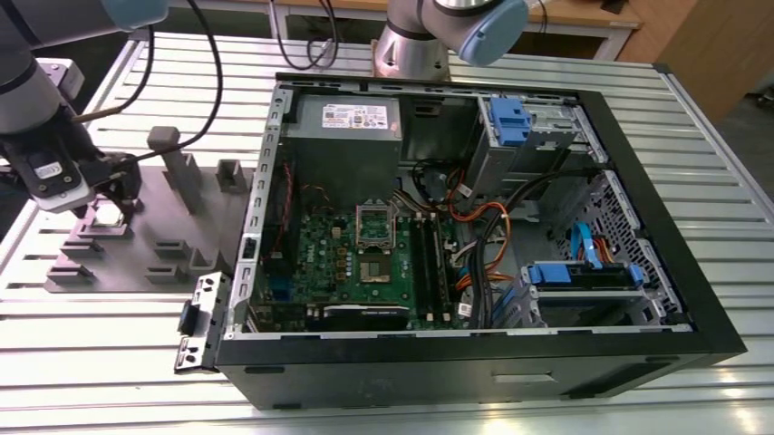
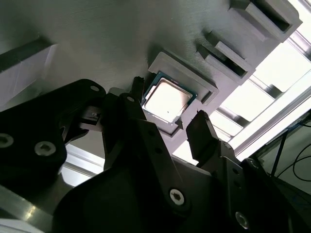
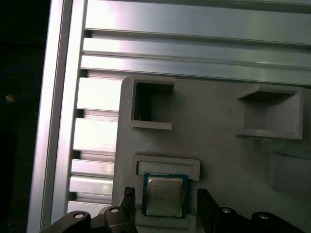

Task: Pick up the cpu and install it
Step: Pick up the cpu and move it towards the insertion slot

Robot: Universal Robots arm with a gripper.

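On the grey tray [image 3: 221,162], the claw [image 2: 169,103] is hanging wide, the cpu [image 3: 165,195] between its fingers [image 2: 201,131].
Closing off-centre may be tilting or dropping it.

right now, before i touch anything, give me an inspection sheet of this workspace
surface: slatted aluminium table, bearing a grey fixture tray and an open computer case
job's things: cpu lies flat in a pocket of the fixture tray; green motherboard exposed inside the case
clutter: nothing seen
grippers: gripper open, one finger on each side of the cpu, gaps visible in the first wrist view
cables: black cables hang over the table near the tray; orange and black wiring inside the case
surroundings: robot arm base behind the case
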